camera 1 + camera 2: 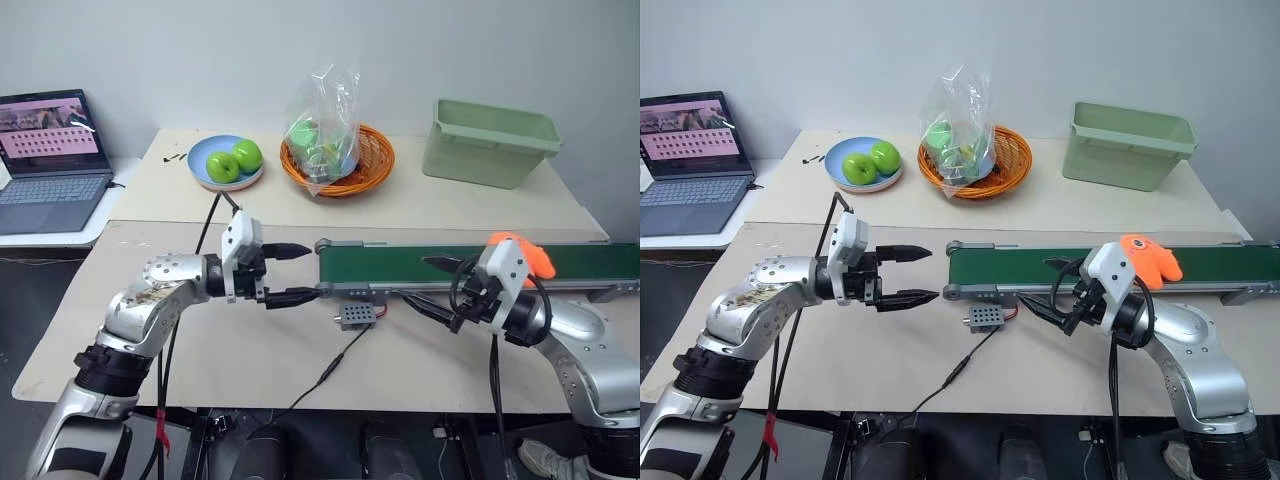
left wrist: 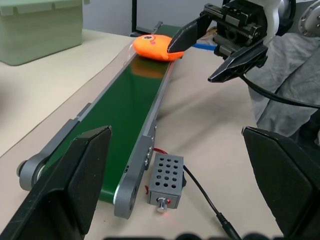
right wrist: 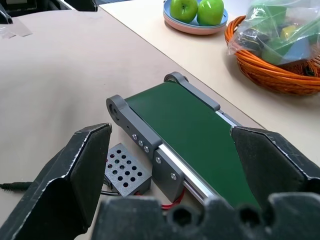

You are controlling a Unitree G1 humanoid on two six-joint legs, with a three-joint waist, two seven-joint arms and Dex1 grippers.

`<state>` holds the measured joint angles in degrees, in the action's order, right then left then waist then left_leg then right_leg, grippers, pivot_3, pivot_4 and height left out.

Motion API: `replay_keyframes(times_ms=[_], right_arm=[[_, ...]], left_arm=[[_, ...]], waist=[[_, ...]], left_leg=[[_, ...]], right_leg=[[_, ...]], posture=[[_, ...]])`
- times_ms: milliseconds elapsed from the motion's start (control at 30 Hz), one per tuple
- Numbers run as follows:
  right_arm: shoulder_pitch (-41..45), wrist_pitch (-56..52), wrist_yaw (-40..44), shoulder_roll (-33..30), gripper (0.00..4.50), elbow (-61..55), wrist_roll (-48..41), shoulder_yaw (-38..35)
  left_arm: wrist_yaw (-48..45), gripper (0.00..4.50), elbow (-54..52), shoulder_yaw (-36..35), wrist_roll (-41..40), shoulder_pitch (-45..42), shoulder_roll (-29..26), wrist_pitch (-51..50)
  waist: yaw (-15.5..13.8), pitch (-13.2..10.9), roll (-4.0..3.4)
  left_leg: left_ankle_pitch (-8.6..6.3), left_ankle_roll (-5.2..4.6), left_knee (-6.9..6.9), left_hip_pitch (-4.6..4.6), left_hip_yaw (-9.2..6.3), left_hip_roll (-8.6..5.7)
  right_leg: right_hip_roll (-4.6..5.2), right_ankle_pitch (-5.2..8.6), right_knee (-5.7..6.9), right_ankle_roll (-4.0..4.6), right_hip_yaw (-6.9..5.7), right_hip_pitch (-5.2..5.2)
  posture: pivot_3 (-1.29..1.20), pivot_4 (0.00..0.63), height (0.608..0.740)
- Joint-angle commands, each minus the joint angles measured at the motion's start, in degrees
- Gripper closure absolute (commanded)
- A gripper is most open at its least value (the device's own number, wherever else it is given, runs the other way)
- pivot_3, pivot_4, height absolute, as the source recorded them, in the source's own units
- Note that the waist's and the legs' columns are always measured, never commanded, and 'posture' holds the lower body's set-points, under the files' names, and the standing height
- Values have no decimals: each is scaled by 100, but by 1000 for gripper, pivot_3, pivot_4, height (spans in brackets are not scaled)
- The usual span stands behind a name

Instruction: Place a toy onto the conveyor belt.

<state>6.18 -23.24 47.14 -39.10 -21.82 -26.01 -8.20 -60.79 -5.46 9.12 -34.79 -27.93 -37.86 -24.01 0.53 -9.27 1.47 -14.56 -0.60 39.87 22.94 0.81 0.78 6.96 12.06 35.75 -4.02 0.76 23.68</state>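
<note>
Beige tabletop (image 1: 250,350) under my cameras, with the belt (image 1: 400,265) as landmark: a long dark green strip in a grey frame, running across the table in front of me. Toy (image 1: 1150,258): orange, lobed, lying on the belt toward its right end, touched by neither gripper. Control box (image 1: 357,316): grey, perforated, just beside the belt's left roller on the near side, with a cable leading off toward me. Left gripper (image 1: 295,272): level with the belt's left end and just off it, pointing along the belt, fingers spread wide, holding nothing. Right gripper (image 1: 432,285): on the belt's near side close to the toy, pointing toward the left end, fingers wide apart, empty. Beyond the belt I list a blue plate (image 1: 205,175) carrying two green apples (image 1: 234,160), an orange wicker basket (image 1: 372,160) containing a clear bag (image 1: 325,110) of green items, and a pale green bin (image 1: 488,140). Laptop (image 1: 50,160): open, on a side table far left of the belt.
</note>
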Motion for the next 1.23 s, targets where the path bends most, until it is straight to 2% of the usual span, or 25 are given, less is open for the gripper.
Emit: replay_keyframes(times_ms=[33,567,900,1233], right_arm=[[13,45,-32,-39,0,-215,-82,-147],[14,68,-11,-55,0,-180,-94,-195],[45,61,25,-86,0,-161,-101,-203],[69,81,85,-135,0,-113,-112,-228]], left_arm=[[-105,26,-23,-163,104,-109,45,28],[-211,26,144,-281,393,-150,256,59],[-63,26,284,-584,243,-251,622,48],[-92,26,346,-573,403,-171,772,111]], waist=[[-1,0,0],[0,0,0],[-1,-1,1],[2,-1,1]], left_leg=[[0,0,0,0,0,0],[0,-1,0,1,0,0],[0,-1,0,3,0,0],[0,-1,0,4,0,0]], right_leg=[[0,0,0,0,0,0],[0,0,0,0,0,2],[0,0,-1,0,0,3],[0,0,-1,0,0,3]], posture=[[0,150,715],[0,150,715],[0,150,715],[0,150,715]])
